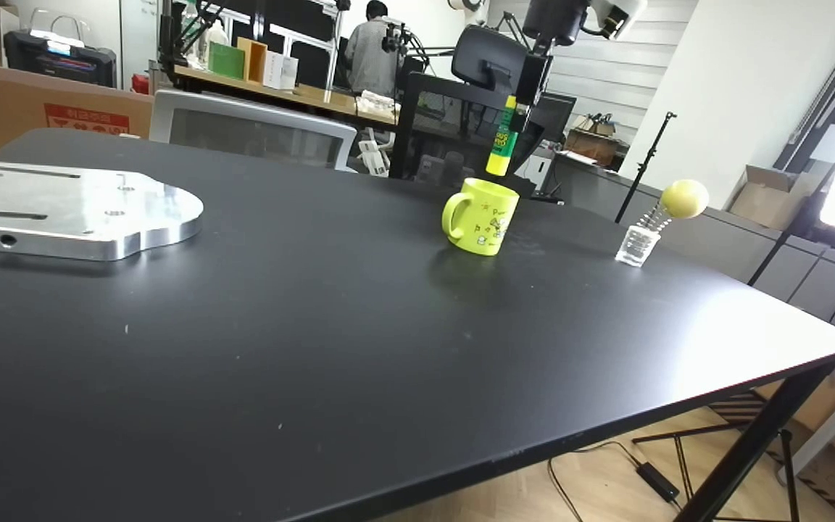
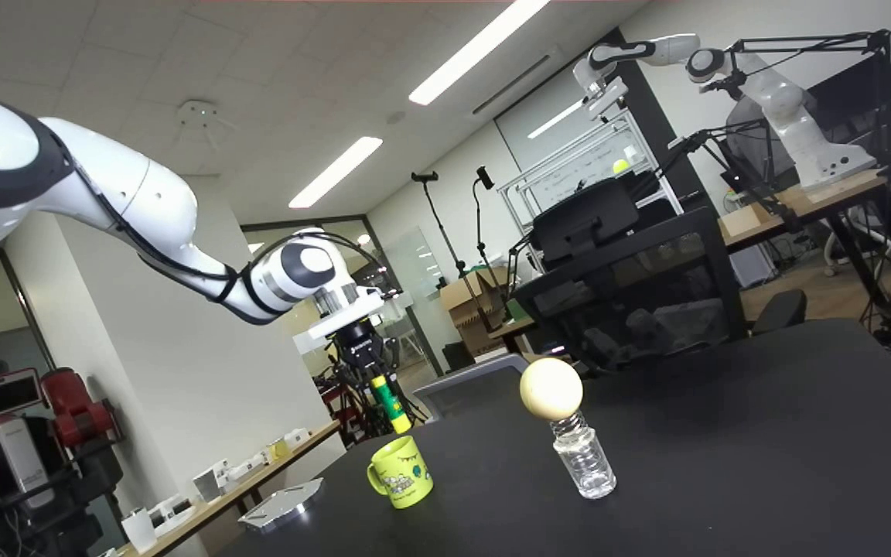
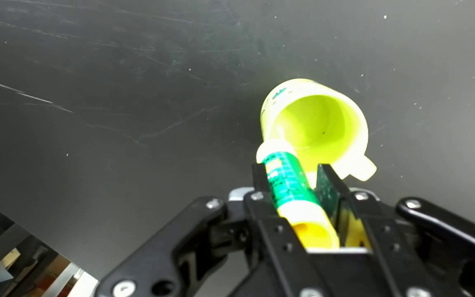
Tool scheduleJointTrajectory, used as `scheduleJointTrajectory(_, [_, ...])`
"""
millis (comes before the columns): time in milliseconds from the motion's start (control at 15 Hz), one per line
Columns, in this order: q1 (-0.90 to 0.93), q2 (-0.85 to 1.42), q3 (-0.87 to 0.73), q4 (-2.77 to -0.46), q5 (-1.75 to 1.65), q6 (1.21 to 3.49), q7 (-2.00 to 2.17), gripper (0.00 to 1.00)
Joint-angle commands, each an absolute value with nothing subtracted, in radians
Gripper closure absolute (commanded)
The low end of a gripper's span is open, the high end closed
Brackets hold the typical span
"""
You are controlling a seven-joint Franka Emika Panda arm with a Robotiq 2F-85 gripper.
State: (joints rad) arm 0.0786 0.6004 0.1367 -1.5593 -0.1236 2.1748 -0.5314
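Red label (image 1: 88,117) on box (image 1: 8,101): "취급주의"; green tube (image 1: 504,139), mug (image 1: 486,217): print unclear.

Near the yellow mug (image 3: 324,119), the gripper (image 3: 292,168) is clasping a green-and-yellow tube (image 3: 289,183), its tip hiding part of the rim; dark tabletop (image 3: 138,156) is surrounding the mug.

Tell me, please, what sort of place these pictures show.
Most likely a robotics lab: in an exterior view, another white robot arm stands on a desk, with a red robot-like machine and a mesh office chair also in sight.
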Motion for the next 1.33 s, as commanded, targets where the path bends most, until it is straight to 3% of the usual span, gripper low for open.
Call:
scheduleJointTrajectory(0, [0.09, 0.603, 0.14, -1.546, -0.154, 2.112, -0.527, 0.92])
scheduleJointTrajectory(867, [0.072, 0.688, 0.166, -1.578, -0.135, 2.205, -0.605, 0.92])
scheduleJointTrajectory(933, [0.07, 0.692, 0.168, -1.58, -0.132, 2.206, -0.607, 0.74])
scheduleJointTrajectory(1000, [0.066, 0.695, 0.173, -1.579, -0.127, 2.199, -0.618, 0.42])
scheduleJointTrajectory(1133, [0.06, 0.683, 0.18, -1.588, -0.122, 2.208, -0.63, 0.34])
scheduleJointTrajectory(1267, [0.054, 0.662, 0.187, -1.598, -0.119, 2.22, -0.638, 0.2])
